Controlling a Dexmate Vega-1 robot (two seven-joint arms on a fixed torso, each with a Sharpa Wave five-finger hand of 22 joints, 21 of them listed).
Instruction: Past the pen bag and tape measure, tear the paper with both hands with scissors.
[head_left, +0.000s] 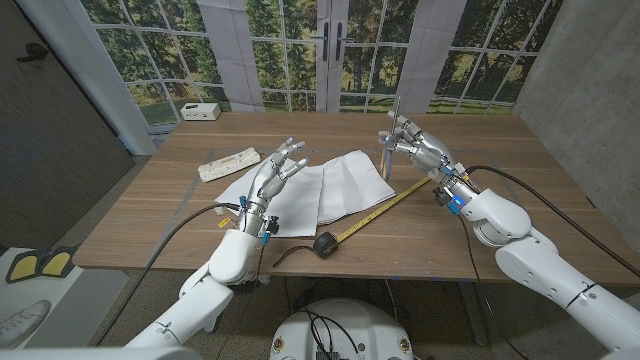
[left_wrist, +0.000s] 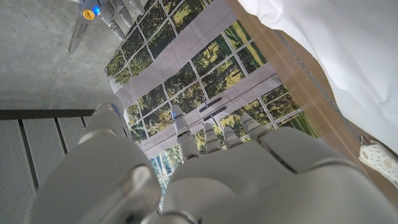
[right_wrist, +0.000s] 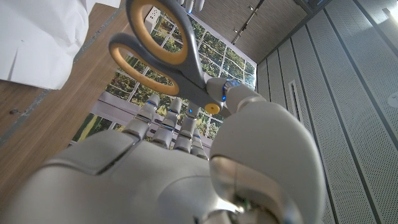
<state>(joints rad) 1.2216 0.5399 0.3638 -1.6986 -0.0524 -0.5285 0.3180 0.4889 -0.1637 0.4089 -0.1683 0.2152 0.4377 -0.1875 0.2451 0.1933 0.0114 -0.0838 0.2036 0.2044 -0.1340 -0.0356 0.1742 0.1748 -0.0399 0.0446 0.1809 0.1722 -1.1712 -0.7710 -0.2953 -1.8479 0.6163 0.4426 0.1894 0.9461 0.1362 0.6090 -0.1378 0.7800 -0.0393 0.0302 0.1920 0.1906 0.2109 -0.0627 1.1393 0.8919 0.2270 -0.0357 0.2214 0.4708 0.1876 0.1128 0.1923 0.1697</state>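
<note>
Right hand (head_left: 415, 148) grips scissors (right_wrist: 163, 48) | left hand (head_left: 281, 166) spread over paper (head_left: 340, 185) | no legible writing

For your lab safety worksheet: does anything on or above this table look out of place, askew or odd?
Yes. The tape measure lies with its yellow blade pulled out diagonally across the table, not retracted. The right hand holds scissors up in the air, away from the paper. Nothing looks spilled or damaged.
</note>
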